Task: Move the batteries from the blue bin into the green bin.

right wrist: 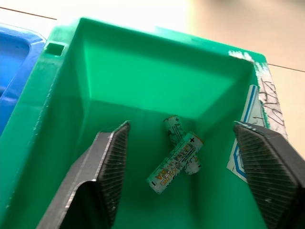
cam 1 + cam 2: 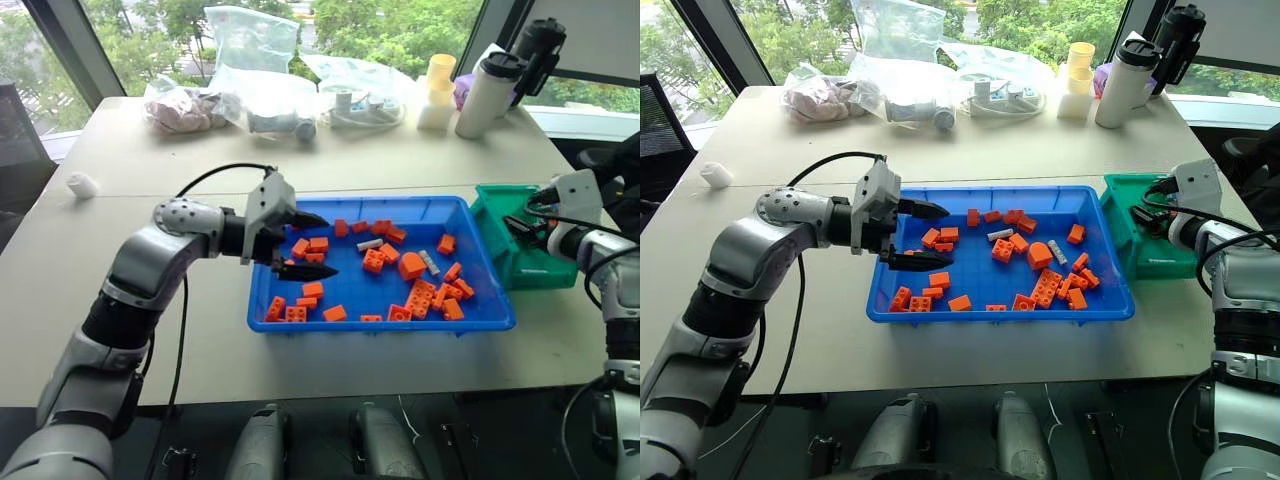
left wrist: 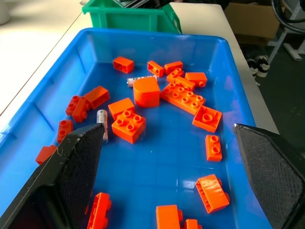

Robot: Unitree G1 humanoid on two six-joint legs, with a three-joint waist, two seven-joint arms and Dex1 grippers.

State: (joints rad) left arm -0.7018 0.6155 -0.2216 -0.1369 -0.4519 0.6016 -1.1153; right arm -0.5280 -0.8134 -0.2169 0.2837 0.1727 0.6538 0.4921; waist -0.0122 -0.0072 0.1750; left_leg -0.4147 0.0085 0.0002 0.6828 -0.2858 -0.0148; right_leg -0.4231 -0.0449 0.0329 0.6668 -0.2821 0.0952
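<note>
Beige tabletop (image 2: 150,190). Near: shallow bright-blue plastic bin (image 2: 300,322) with orange plastic bricks (image 2: 420,298) and two slim grey batteries (image 2: 370,244); left gripper (image 2: 303,245) above its left end, fingers spread, empty. Right gripper (image 1: 183,176) wide open over small teal-green bin (image 1: 119,71) (two batteries inside). Far: clear bags (image 2: 250,60), bottles (image 2: 490,90), windows, trees.

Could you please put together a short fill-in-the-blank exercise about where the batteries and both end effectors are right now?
1. The right end effector hangs open over the ____ bin.
2. Two batteries lie in that bin, one ____ the other.
3. The left end effector is open above the ____ bin's left end.
Missing words: green; across; blue
</note>
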